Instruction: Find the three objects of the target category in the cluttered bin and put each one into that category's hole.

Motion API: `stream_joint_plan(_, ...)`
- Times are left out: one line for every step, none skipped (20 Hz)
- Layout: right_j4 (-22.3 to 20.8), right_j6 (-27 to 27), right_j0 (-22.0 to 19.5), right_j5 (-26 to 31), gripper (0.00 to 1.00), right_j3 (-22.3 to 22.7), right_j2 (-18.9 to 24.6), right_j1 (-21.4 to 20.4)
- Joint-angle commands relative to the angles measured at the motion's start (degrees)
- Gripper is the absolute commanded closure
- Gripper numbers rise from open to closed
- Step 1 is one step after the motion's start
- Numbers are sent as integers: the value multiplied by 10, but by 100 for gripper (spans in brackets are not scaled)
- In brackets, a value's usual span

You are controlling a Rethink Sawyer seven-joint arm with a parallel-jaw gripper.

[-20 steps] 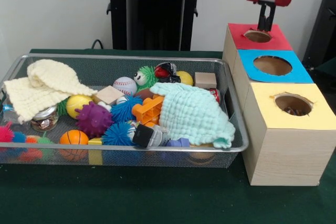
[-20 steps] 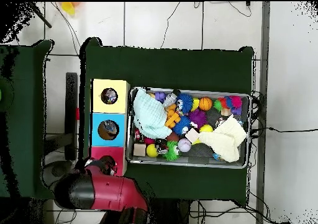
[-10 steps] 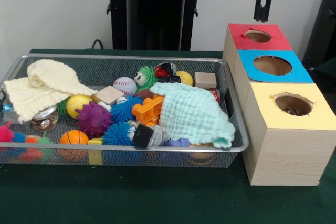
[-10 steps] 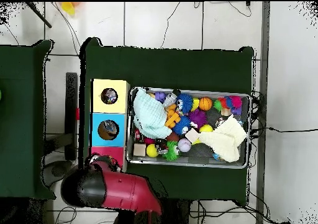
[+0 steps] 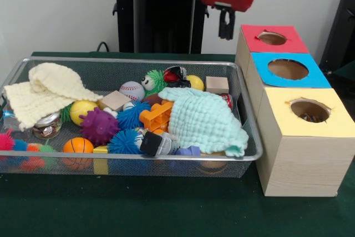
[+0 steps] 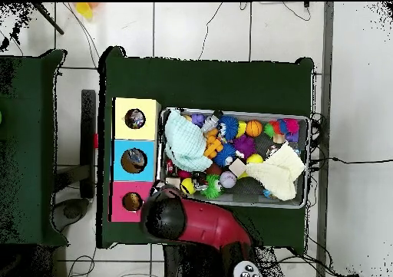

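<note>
My gripper [image 5: 226,26] hangs in the air above the bin's far right corner, just left of the red box [image 5: 252,36]. It is closed, with nothing between its fingers. The wire mesh bin [image 5: 133,60] holds a jumble: a baseball [image 5: 131,90], a basketball [image 5: 77,146], a purple spiky ball [image 5: 99,126], an orange plastic piece [image 5: 156,116] and wooden blocks [image 5: 217,84]. A mint cloth [image 5: 205,120] covers the right part, and a cream cloth [image 5: 50,90] lies at the left. In the overhead view the arm [image 6: 184,220] hides the gripper.
Three wooden boxes with round holes stand in a row right of the bin: the red one, a blue one [image 5: 260,75] and a yellow one [image 5: 333,116]. Something dark lies inside the yellow hole. Green cloth covers the table [image 5: 166,209].
The gripper swung left from just over the red box's hole, ending beside the box over the bin's far corner. Nothing in the bin moved.
</note>
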Motion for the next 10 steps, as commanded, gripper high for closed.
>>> stream_joint_plan(-92,-117,-91,4,100,-35,114,14)
stream_joint_plan(-102,-116,-105,0,100,-33,125,16)
stream_joint_plan(-113,-112,-115,-6,100,-32,133,19)
stream_joint_plan(-125,-110,-124,-9,100,-35,141,25)
stream_joint_plan(-136,-104,-134,-13,100,-37,148,32)
stream_joint_plan(-146,-100,-140,-17,100,-39,154,39)
stream_joint_plan(-155,-93,-142,-20,100,-40,155,43)
stream_joint_plan(-164,-86,-143,-22,100,-42,157,47)
stream_joint_plan(-170,-79,-144,-21,100,-43,156,49)
stream_joint_plan(-178,-78,-148,-17,100,-46,159,52)
